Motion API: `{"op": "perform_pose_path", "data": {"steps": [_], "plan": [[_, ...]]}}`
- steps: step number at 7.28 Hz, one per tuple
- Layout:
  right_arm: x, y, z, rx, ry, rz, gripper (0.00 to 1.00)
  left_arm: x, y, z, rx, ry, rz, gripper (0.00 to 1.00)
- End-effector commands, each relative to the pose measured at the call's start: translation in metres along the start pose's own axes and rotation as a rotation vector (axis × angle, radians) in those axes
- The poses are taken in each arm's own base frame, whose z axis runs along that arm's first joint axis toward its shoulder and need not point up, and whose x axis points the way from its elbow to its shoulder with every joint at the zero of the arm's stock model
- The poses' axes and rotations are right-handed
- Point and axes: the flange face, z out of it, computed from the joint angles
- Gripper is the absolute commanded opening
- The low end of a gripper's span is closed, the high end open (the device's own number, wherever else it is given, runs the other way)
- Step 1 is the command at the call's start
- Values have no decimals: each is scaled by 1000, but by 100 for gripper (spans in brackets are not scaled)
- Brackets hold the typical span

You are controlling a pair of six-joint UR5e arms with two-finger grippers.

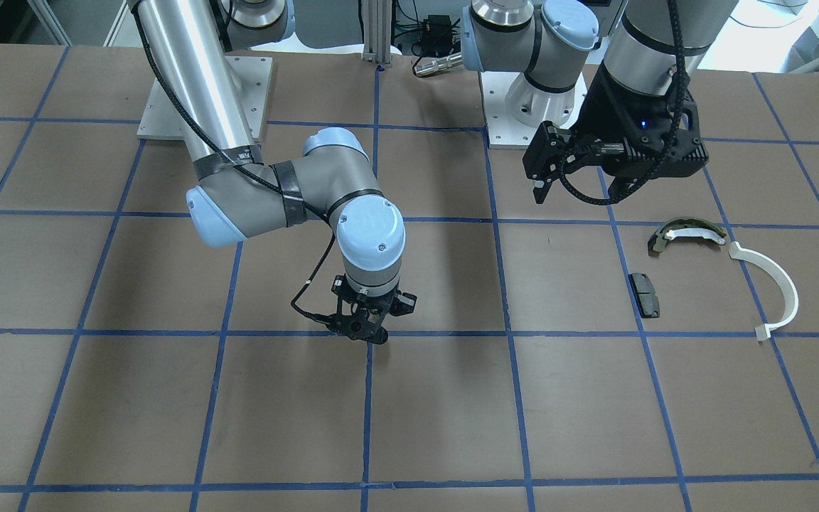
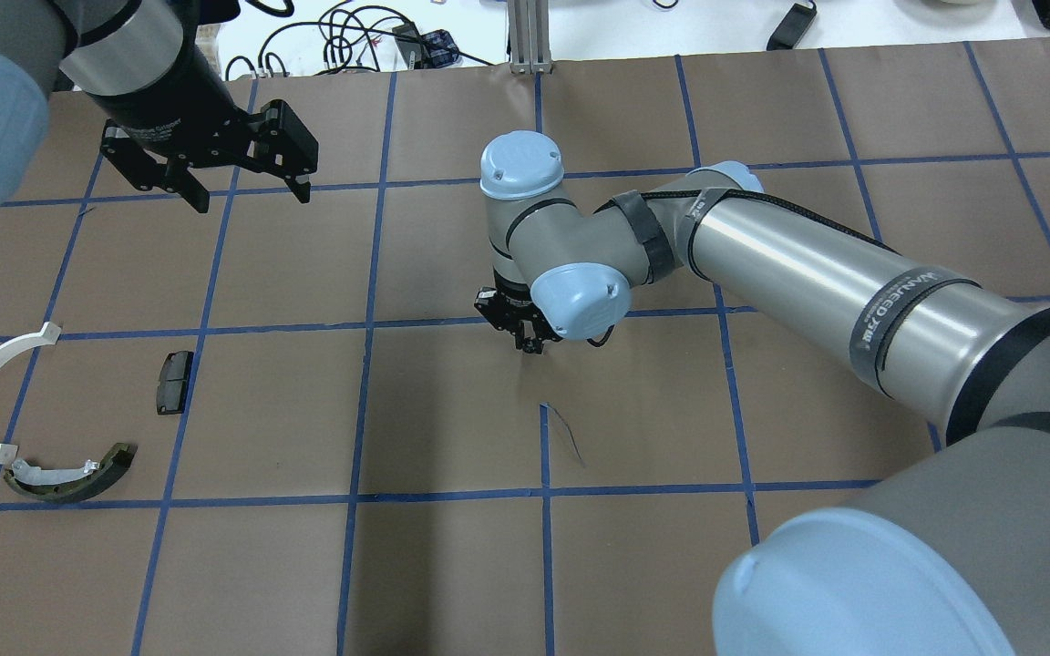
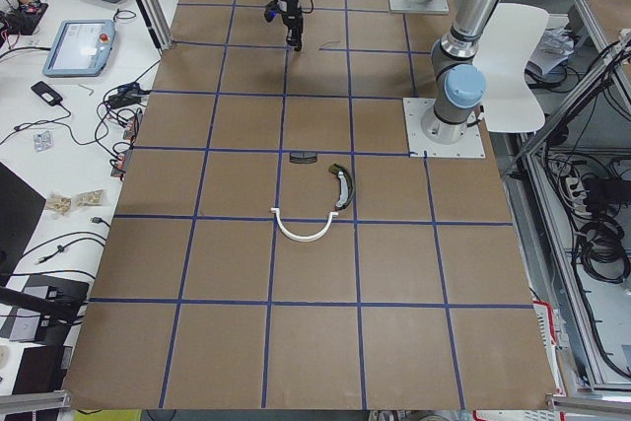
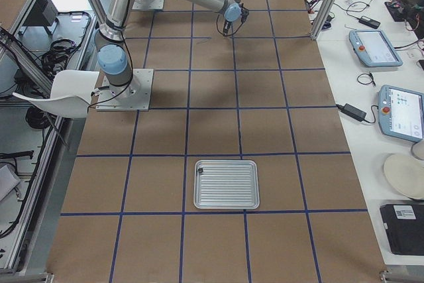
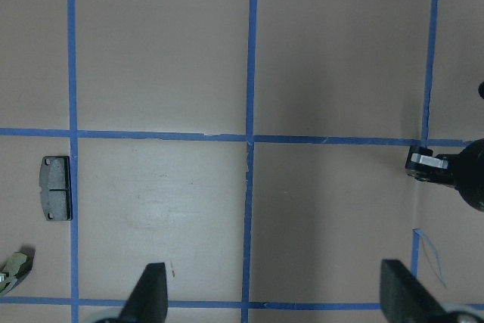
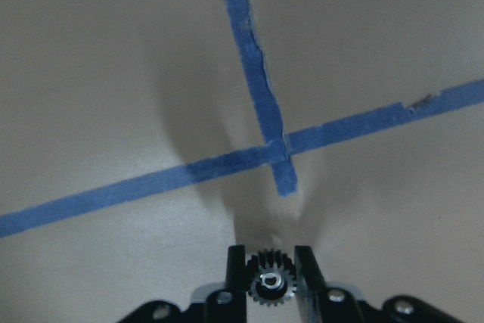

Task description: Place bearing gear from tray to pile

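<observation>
Straight down, right pincer [image 6: 271, 262] clamped on bearing gear [image 6: 270, 287] (left pincer [image 2: 252, 200] raised, wide open)

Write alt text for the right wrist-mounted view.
The right hand pinches a small dark bearing gear at the bottom edge of the frame. Beneath lies the brown table, where two blue tape lines cross.

Silver arms, pale-blue joint caps — black cables.
</observation>
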Motion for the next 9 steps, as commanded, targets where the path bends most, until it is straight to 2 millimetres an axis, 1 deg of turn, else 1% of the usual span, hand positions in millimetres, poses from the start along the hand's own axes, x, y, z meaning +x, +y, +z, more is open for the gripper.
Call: {"op": "perform_pose_path", "data": {"steps": [1,2,3,4,5,6,7,8,9], "plan": [[-6,9,2,-17,-6,-13,31,0,0,-1,2,0,0,100],[-6,9,2,-11,1,-18,75,0,1,0,1,0,0,100],[-5,8,0,-5,-1,-18,98,0,1,0,-1,0,0,100],[2,0,-16,12,-14,-19,99,0,1,0,-1,0,0,100],[25,-14,-46,35,-30,-51,99,0,1,0,-1,0,2,100],[74,-42,-77,18,-32,-39,99,0,0,3,-7,0,0,100],[121,-63,-108,19,-39,-48,99,2,-5,9,-14,1,-14,100],[169,-80,-131,5,-39,-48,99,18,-5,18,-20,5,-52,100],[227,-103,-153,13,-56,3,99,62,1,46,-66,1,-5,100]]}}
